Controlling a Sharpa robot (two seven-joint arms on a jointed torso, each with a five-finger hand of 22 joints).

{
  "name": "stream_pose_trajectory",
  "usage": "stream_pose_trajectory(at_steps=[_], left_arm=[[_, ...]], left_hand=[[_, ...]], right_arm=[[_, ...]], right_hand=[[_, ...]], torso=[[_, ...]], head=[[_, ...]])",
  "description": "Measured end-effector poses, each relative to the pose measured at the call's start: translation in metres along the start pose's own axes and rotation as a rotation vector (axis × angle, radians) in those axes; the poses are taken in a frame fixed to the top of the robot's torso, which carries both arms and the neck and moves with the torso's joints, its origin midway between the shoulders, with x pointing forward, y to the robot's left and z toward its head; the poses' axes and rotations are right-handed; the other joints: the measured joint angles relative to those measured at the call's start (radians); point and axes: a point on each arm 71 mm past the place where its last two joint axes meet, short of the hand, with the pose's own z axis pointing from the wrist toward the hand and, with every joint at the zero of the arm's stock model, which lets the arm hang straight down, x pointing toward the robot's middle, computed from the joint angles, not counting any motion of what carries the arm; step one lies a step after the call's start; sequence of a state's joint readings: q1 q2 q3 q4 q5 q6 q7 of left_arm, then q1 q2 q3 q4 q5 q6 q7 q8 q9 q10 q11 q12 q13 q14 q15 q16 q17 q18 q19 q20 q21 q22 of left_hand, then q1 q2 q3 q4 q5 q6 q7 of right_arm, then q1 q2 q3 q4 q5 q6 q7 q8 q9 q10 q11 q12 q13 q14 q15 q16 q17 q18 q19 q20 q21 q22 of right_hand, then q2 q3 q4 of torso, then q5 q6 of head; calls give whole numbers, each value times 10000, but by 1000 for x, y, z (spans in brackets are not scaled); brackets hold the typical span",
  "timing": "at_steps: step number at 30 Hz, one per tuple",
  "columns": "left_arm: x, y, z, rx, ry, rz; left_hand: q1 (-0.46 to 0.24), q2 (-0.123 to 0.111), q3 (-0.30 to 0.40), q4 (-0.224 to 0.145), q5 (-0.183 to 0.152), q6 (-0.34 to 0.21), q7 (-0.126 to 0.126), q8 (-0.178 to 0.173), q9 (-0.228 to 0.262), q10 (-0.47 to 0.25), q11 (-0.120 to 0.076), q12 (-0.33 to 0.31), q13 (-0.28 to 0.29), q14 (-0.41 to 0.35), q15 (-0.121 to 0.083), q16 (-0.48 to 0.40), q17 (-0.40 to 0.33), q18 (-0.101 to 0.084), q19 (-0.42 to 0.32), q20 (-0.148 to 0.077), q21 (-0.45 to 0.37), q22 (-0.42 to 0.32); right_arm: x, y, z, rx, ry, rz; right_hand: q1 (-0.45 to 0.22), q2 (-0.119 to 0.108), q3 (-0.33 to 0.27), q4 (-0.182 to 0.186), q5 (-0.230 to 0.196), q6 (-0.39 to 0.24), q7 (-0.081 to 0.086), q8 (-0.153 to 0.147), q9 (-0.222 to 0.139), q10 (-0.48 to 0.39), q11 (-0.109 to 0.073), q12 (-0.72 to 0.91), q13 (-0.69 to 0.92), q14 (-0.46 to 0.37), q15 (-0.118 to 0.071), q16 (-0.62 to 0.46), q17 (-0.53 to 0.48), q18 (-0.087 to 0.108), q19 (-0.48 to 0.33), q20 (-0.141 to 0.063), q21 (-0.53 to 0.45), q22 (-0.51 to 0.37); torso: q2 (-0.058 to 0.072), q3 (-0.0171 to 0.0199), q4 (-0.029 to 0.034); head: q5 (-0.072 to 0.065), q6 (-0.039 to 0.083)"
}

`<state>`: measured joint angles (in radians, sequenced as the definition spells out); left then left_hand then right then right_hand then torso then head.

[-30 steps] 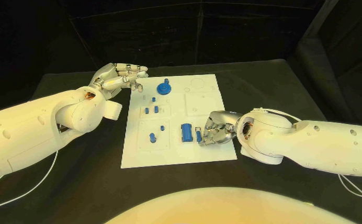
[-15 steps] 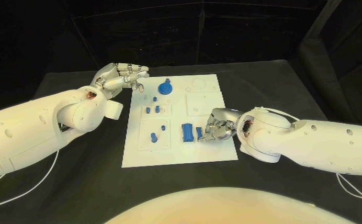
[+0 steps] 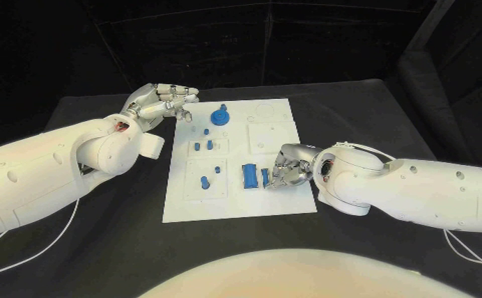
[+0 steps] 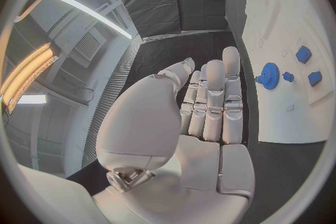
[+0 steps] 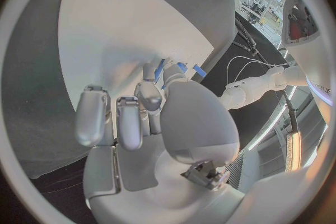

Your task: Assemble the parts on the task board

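Task board: I see the white task board (image 3: pixel 233 204) lying flat in the middle of the black table (image 3: pixel 120 242), its long side running away from the robot.
Parts: I see a blue gear-like part (image 3: pixel 220 115) standing near the board's far end, small blue pieces (image 3: pixel 204 145) in the middle of the left half, two more blue pieces (image 3: pixel 206 181) nearer the robot, and a larger blue block (image 3: pixel 248 175) near the board's middle, toward the near end.
Right hand: I see the right hand (image 3: pixel 286 166) over the right half of the board, just beside the blue block. Its fingertips close on a narrow blue part (image 3: pixel 265 177) that lies right of the block. In the right wrist view I see the thumb and a finger meeting at blue pieces (image 5: pixel 167 67) against the white board (image 5: pixel 133 22), while the other fingers (image 5: pixel 105 117) hang apart from them.
Left hand: I see the left hand (image 3: pixel 159 106) hovering off the board's far left corner, above the table, touching nothing. In the left wrist view its fingers (image 4: pixel 213 98) lie straight and close together, with nothing in them, and the gear-like part (image 4: pixel 269 75) sits on the board well beyond them.
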<state>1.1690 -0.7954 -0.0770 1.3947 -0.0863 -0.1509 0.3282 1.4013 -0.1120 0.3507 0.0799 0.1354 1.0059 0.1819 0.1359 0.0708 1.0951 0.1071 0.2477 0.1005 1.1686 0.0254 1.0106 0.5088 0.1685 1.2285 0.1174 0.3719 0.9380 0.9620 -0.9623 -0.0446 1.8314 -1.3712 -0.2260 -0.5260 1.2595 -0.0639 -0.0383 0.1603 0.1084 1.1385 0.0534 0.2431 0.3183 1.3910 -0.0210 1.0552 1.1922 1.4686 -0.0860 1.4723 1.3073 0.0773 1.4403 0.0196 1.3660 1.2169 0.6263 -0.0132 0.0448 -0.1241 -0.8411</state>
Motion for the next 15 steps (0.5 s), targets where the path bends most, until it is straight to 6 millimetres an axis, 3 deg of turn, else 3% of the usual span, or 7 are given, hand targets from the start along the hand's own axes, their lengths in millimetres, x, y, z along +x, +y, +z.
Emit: stream_pose_trajectory(at_steps=[4, 11, 15], left_arm=[[0, 0, 0, -5, -2, 0], [-1, 0, 0, -15, -11, 2], [-3, 0, -2, -26, -60, 13]], left_hand=[[0, 0, 0, 0, 0, -74, 2, 0, 0, -37, 37, 0, 0, 0, 0, 0, -11, 0, 0, 0, 0, -19], [0, 0, 0, 0, 0, -74, 1, 0, 0, -37, 37, 0, 0, 0, 0, 0, -11, 0, 0, 0, 0, -19], [0, 0, 0, 0, 0, -74, 1, 0, 0, -37, 37, 0, 0, 0, 0, 0, -11, 0, 0, 0, 0, -19]], right_arm=[[0, 0, 0, 18, 34, -22], [-1, -4, -3, 64, 5, -13], [-5, -10, -6, -46, -128, 226]], right_hand=[[0, 0, -332, 5, -503, -34, 34, 0, -1, -14, 14, -43, -13, 0, 0, 0, 0, 1, -24, 24, 0, -14], [-3, -112, -630, 6, -555, -157, 83, 0, -1, -147, 69, -344, -197, 0, 0, -118, 0, 0, -37, 38, -98, -103], [1, -108, -808, 43, -555, -650, 219, -239, -99, -428, 213, -879, -562, -32, 80, -160, 0, 1, -94, 95, -126, -162]], torso=[[-4, -1, -7], [-4, -1, -13], [-12, 6, -39]], head=[[2, 4], [-7, 16], [-1, 24]])
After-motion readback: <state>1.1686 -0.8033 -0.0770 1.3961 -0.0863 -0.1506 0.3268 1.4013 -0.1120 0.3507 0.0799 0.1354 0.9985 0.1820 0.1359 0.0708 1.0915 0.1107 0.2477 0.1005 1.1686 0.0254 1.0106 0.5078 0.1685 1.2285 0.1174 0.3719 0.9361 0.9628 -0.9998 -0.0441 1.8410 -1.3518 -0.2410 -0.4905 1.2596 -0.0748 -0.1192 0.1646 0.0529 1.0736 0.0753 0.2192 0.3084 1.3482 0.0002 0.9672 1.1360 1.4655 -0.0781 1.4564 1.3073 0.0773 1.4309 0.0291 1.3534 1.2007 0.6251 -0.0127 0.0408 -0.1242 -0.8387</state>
